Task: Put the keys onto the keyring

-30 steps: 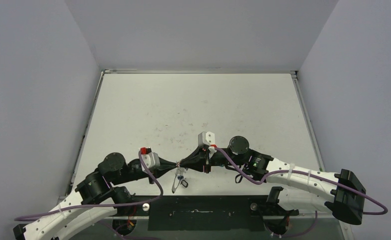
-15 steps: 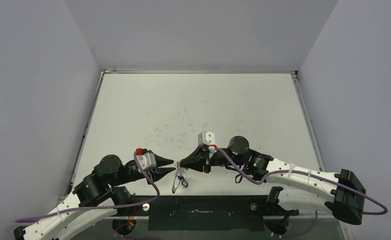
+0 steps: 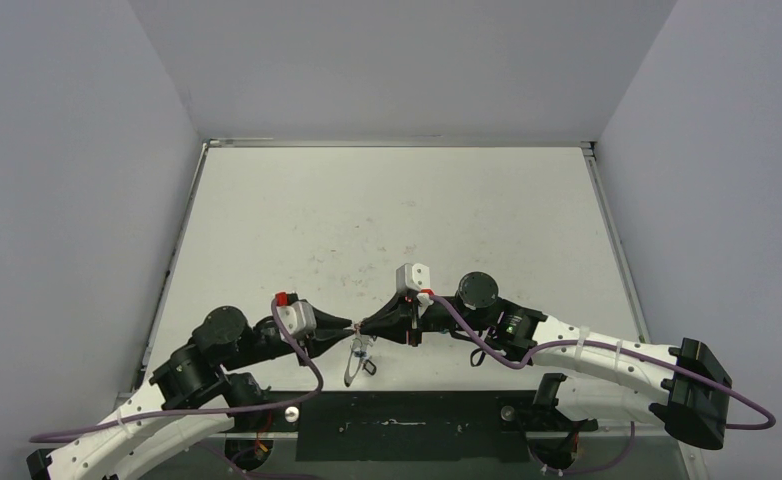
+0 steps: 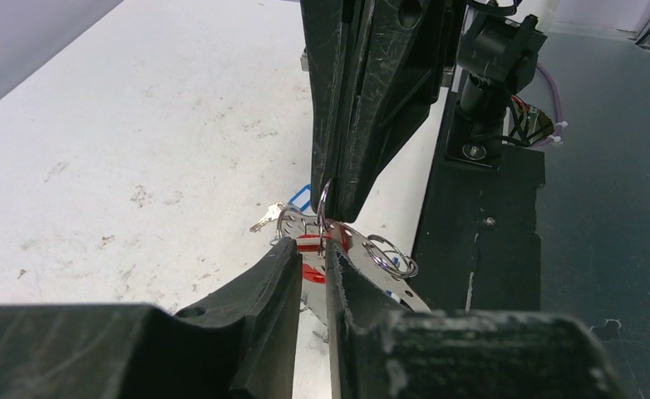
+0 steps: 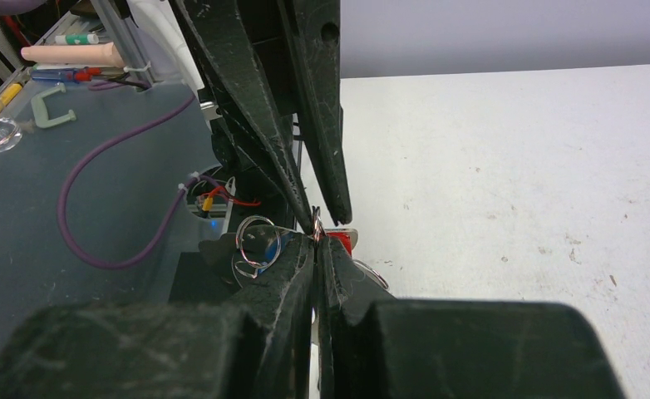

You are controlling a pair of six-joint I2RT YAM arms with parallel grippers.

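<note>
Silvery keyring between right gripper tips, left gripper just beside.

No text, number, brand or sign can be read in any of the views. On the red key tag, seen between the finger tips in the left wrist view, no print can be made out. The white marker with a green band, lying at the far left of the right wrist view, is shown too small for any lettering on it to be told
</note>
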